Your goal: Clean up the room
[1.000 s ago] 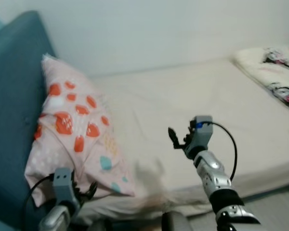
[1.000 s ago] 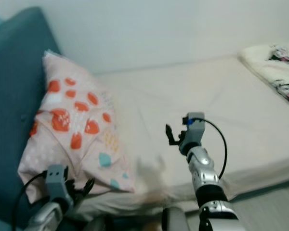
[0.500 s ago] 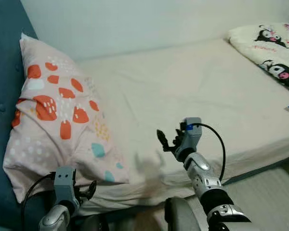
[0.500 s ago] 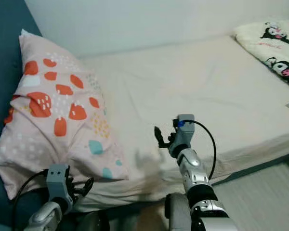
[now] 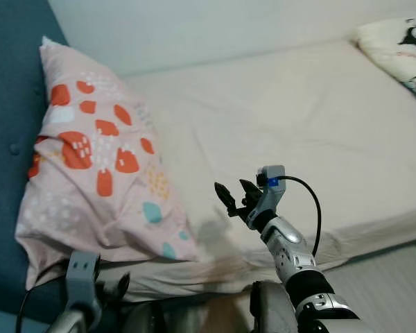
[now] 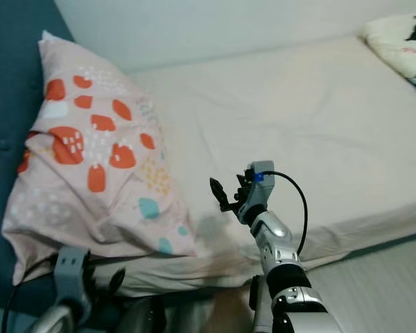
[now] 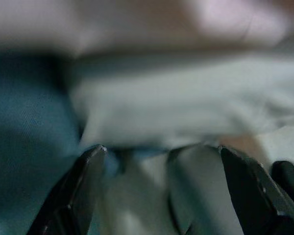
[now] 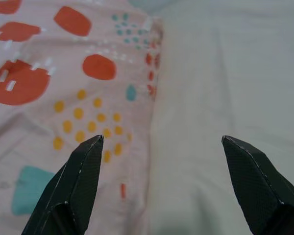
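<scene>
Pillow point(image 5: 100, 163) sits propped at the left end of the bed point(image 5: 319, 132), leaning against the blue headboard point(image 5: 14, 90), its near corner drooping toward the mattress edge. Right gripper point(image 5: 234, 196) is raised over the sheet just right of the pillow's lower corner, fingers spread wide and holding nothing; in its wrist view the two black fingers point(image 8: 78, 181) frame the seam where pillow cloth meets bare sheet. Left gripper point(image 5: 118, 286) is low at the near left, below the mattress edge, also spread apart and empty, facing the blue upholstery and the hanging sheet. Compared with half a second ago, my head camera has swung back left: the pillow now sits more central and the patterned blanket point(image 5: 402, 41) at the far right is nearly out of frame. The right gripper has also drifted a little left, closer to the pillow. I read this as lining up on the pillow as the next thing to tidy. Nothing is grasped yet, so the task is early. The soft cloth will bunch; I'd want a pinch on the near corner.
</scene>
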{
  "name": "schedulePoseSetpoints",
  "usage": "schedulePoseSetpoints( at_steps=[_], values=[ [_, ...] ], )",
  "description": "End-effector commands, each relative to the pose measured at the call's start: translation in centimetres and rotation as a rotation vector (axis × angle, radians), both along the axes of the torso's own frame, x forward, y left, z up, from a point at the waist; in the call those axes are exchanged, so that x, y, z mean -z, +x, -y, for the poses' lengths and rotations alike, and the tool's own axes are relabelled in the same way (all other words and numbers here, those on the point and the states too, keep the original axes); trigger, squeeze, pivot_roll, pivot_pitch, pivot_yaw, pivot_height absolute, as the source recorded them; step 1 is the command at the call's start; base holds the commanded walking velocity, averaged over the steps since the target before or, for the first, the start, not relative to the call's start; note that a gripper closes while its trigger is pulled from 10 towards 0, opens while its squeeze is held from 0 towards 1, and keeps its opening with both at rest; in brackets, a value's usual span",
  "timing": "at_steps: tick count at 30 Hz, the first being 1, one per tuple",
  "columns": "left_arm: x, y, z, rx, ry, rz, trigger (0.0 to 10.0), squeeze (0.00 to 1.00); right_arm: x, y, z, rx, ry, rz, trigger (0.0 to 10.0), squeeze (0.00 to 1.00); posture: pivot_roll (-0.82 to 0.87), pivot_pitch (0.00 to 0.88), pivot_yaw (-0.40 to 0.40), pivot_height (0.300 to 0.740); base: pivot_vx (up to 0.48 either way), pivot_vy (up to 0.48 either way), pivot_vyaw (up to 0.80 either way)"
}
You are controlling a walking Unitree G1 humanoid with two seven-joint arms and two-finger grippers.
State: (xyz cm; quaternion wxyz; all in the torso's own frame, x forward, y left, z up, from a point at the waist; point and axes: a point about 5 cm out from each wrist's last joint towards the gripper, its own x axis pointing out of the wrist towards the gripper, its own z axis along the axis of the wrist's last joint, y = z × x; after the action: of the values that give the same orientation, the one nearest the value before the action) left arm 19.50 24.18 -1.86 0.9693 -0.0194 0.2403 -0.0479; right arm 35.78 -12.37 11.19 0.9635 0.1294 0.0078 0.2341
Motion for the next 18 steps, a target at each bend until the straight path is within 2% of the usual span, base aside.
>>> schedulePoseSetpoints(
  at_steps=[1,2,5,6,9,10,12,14,15,18],
  values=[
    [1.5,-3.5,-2.2,-0.04,0.039,-0.123,10.0,0.0,0.3,0.1,0.8,0.034,0.02,-0.017,10.0,0.0,0.0,0.28,0.073,0.601,0.0,0.0,0.73],
    [2.1,-4.8,-2.6,-0.051,0.047,-0.165,10.0,0.0,0.3,0.3,1.5,0.064,0.024,-0.027,10.0,0.0,0.0,0.291,0.077,0.601,0.0,0.0,0.73],
    [2.9,-7.1,-3.3,-0.073,0.057,-0.234,10.0,0.0,0.1,0.6,2.6,0.11,0.021,-0.037,10.0,0.0,0.02,0.306,0.08,0.601,0.0,0.0,0.74],
    [2.9,-7.1,-3.3,-0.073,0.057,-0.234,10.0,0.0,0.1,0.6,2.6,0.11,0.021,-0.037,10.0,0.0,0.02,0.306,0.08,0.601,0.0,0.0,0.76],
    [3.3,-8.6,-3.8,-0.102,0.052,-0.267,10.0,0.0,-0.4,1.1,3.7,0.161,0.0,-0.037,10.0,0.0,0.03,0.325,0.08,0.601,0.0,0.0,0.76],
    [3.3,-8.6,-3.8,-0.102,0.052,-0.267,10.0,0.0,-0.4,1.1,3.7,0.161,0.0,-0.037,10.0,0.0,0.03,0.325,0.08,0.601,0.0,0.0,0.76],
    [3.0,-8.3,-3.5,-0.106,0.031,-0.243,10.0,0.0,-0.6,1.5,4.9,0.24,0.009,-0.068,10.0,0.0,0.04,0.34,0.078,0.601,0.0,0.0,0.0],
    [2.8,-8.1,-3.4,-0.102,0.026,-0.232,10.0,0.0,-0.6,1.5,5.0,0.239,0.023,-0.073,10.0,0.0,0.05,0.355,0.077,0.601,0.0,0.0,0.0],
    [2.6,-7.7,-3.2,-0.095,0.018,-0.215,10.0,0.0,-0.5,1.5,5.1,0.235,0.044,-0.082,10.0,0.0,0.05,0.358,0.077,0.601,0.0,0.0,0.0],
    [0.8,-5.2,-1.8,-0.031,-0.035,-0.093,10.0,0.0,0.0,1.5,5.0,0.217,0.119,-0.137,10.0,0.0,0.07,0.387,0.079,0.601,0.0,0.0,0.0]
  ],
)
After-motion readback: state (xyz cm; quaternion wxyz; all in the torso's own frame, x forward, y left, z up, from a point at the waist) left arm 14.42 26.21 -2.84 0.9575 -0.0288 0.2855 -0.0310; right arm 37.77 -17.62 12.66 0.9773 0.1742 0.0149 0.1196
